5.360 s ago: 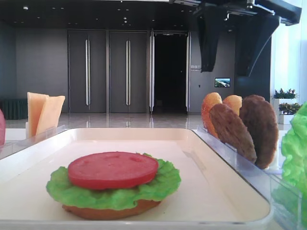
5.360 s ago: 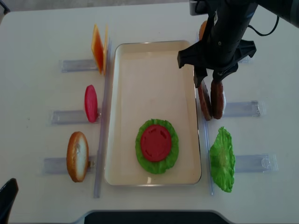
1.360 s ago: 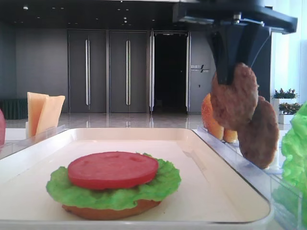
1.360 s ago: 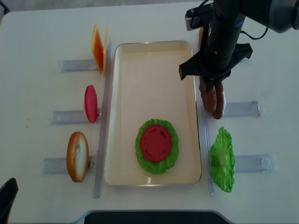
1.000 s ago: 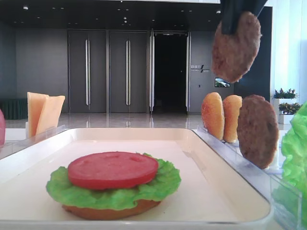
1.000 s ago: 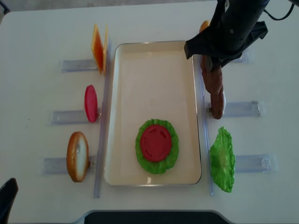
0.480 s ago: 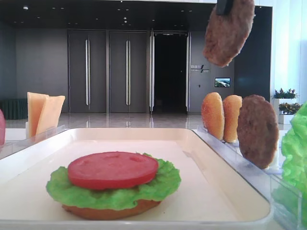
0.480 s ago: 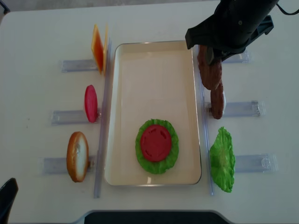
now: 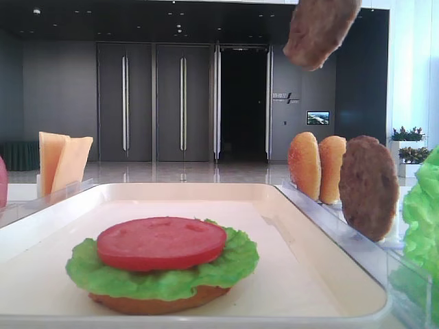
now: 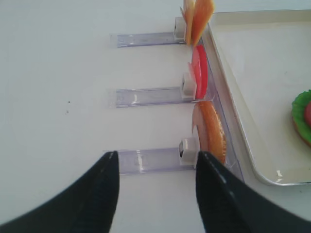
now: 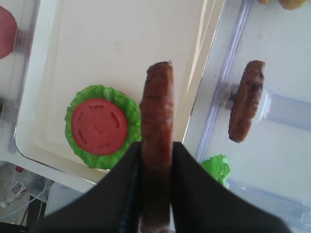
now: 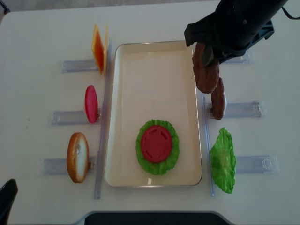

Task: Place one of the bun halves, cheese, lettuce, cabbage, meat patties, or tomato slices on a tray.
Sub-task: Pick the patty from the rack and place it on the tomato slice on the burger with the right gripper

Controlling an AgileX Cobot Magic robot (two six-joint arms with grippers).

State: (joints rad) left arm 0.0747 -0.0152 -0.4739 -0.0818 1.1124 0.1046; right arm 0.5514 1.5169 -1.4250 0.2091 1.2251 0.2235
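**Brown patty aloft, tray below**

Brown and grainy, the meat patty (image 11: 156,126) hangs on edge in my right claw (image 11: 155,160), whose two dark fingers are pressed against its flat faces, pinching it upright. I hold it high, roughly above the right rim of the tray (image 12: 154,61), well clear of everything beneath. The carry is the step in hand, as I judge it: the patty is out of its rack and not yet set down.

On the cream tray sits the stack so far: a bun half (image 9: 158,301) at the bottom, frilly green lettuce (image 12: 143,161) over it, and a smooth red tomato slice (image 12: 156,143) on top. The next move, I reckon, calls for swinging over that stack, tipping the disc from upright to flat, and lowering it squarely onto the tomato before letting go; a tilted release could let it slide off the slick red face.

The second patty (image 12: 217,99) stands in its clear rack (image 12: 243,109) on the bench (image 12: 37,37). My left claw (image 10: 155,187) hovers partly open, holding nothing, near the spare bun (image 10: 213,131).
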